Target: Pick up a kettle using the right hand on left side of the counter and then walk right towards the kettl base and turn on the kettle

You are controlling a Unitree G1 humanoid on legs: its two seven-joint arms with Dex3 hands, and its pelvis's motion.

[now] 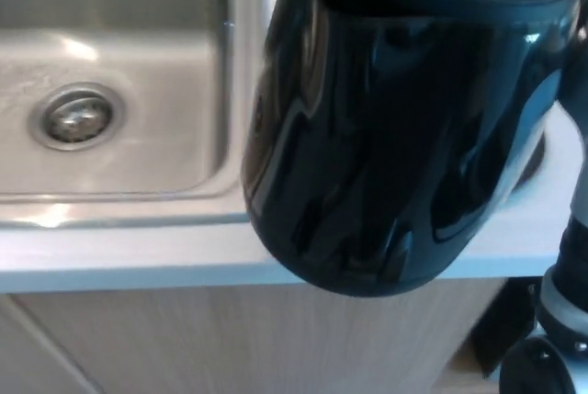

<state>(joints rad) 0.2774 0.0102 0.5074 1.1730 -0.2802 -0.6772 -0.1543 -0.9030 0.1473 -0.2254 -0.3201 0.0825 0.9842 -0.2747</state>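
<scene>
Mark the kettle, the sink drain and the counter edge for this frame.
kettle (pixel 395 137), head view, on its glossy black body.
sink drain (pixel 76 117), head view, on the metal strainer.
counter edge (pixel 119 261), head view, on the pale front strip.

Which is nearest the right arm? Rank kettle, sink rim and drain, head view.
1. kettle: centre right, next to the arm at the right edge.
2. sink rim: just left of the kettle.
3. drain: far left, in the basin.

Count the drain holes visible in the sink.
1: the drain sits in the floor of the steel sink, at picture left. The black kettle blocks the right side, so more could be hidden.
</scene>
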